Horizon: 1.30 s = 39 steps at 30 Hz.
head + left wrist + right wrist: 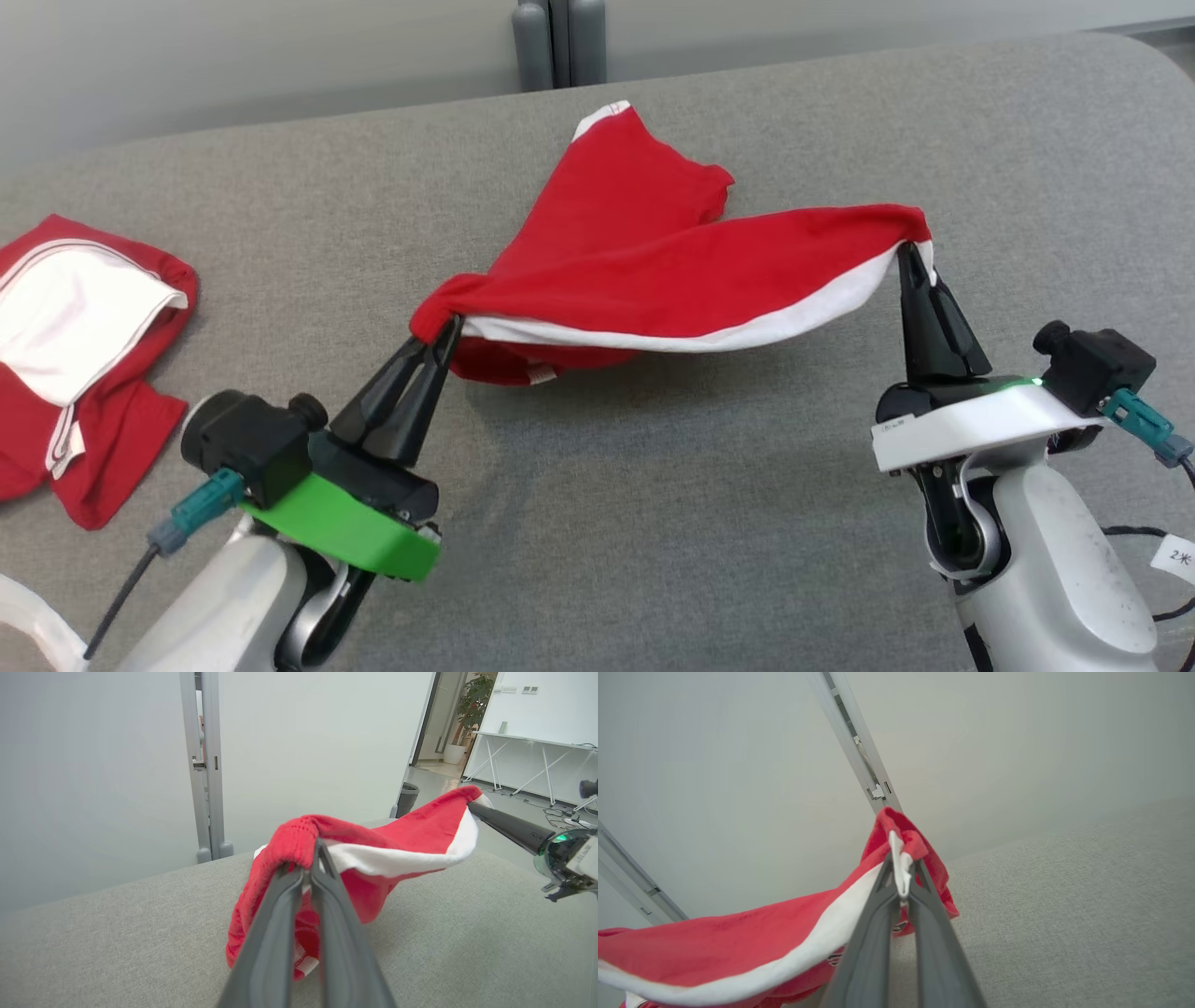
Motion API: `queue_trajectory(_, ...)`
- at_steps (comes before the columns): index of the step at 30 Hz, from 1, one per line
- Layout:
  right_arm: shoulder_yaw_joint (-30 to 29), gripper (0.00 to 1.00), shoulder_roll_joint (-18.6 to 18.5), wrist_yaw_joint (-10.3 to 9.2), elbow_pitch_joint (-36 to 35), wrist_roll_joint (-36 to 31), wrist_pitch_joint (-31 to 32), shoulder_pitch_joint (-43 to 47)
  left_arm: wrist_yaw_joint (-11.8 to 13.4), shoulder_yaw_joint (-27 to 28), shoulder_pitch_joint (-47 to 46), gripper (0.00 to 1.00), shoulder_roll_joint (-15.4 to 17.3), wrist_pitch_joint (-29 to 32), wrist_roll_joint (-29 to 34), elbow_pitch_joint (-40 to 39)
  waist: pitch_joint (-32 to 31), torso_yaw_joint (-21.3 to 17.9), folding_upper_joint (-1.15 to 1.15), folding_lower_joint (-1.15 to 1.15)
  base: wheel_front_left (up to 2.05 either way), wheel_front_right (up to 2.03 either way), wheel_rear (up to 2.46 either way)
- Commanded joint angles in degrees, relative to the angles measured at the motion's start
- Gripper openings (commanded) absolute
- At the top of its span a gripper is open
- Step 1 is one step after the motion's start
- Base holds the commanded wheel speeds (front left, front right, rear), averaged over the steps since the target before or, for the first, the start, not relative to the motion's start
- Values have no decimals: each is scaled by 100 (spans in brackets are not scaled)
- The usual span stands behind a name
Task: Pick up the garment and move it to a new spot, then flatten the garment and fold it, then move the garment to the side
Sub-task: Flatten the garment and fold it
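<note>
The garment is red with a white band and hangs stretched between my two grippers above the grey surface, its far part still resting on the surface. My left gripper is shut on the garment's left end, seen bunched over the fingertips in the left wrist view. My right gripper is shut on the right end by the white band; the right wrist view shows cloth pinched between the closed fingers. In the left wrist view the right gripper enters from the right.
A second red and white garment lies crumpled at the left edge of the grey padded surface. Behind the surface are a pale wall and a grey post. Cables hang by my right arm.
</note>
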Motion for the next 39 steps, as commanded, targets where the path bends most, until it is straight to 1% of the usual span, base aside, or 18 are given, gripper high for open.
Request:
queue_trajectory(1,28,0,-18,-6,-142,91,0,-89,14,17,-184,0,109,-2,-36,-140,-426,20,0,0,0,0,0)
queue_trajectory(4,39,0,-20,-6,-455,225,0,-233,14,-22,-481,0,319,-1,-26,-439,-639,30,0,0,0,0,0)
queue_trajectory(6,40,0,-19,-6,-658,292,1,-349,14,-49,-691,0,438,-1,-136,-615,-764,47,0,0,0,0,0)
queue_trajectory(7,45,0,-34,-6,-778,342,1,-419,14,-94,-817,0,553,-1,-190,-693,-814,48,0,0,0,0,0)
queue_trajectory(11,11,0,-190,-6,-1177,513,147,-737,14,-73,-1327,0,827,-1,-472,-916,-900,55,0,0,0,0,0)
queue_trajectory(15,-170,0,-252,-6,-1472,454,547,-1190,14,-153,-1877,0,1095,-2,-821,-875,-731,54,0,0,0,0,0)
queue_trajectory(18,-260,0,-220,-6,-1492,150,790,-1651,14,-260,-2380,0,1252,-1,-1052,-687,-388,33,0,0,0,0,0)
queue_trajectory(22,-198,0,-101,-6,-1218,-267,899,-2416,14,-342,-3068,0,1336,-2,-1330,-360,184,-39,0,0,0,0,0)
queue_trajectory(23,-236,0,-79,-6,-1079,-342,862,-2659,14,-323,-3252,0,1311,-1,-1404,-221,360,-55,0,0,0,0,0)
queue_trajectory(25,-313,0,-46,-6,-759,-502,754,-3131,14,-354,-3636,0,1294,-1,-1417,-66,682,-96,0,0,0,0,0)
queue_trajectory(28,-428,0,-14,-6,-184,-558,487,-3847,14,-272,-4188,0,1223,-1,-1547,206,1128,-154,0,0,0,0,0)
queue_trajectory(32,-527,0,-20,-7,537,-546,153,-4519,14,-275,-4756,0,1206,-1,-1538,436,1501,-222,0,0,0,0,0)
queue_trajectory(35,-523,0,-19,-7,886,-410,39,-4605,14,-303,-4843,0,1132,0,-1593,493,1582,-244,0,0,0,0,0)
queue_trajectory(39,-422,0,-22,-7,1127,-205,-4,-4122,14,-397,-4366,0,1012,-1,-1727,648,1503,-275,0,0,0,0,0)
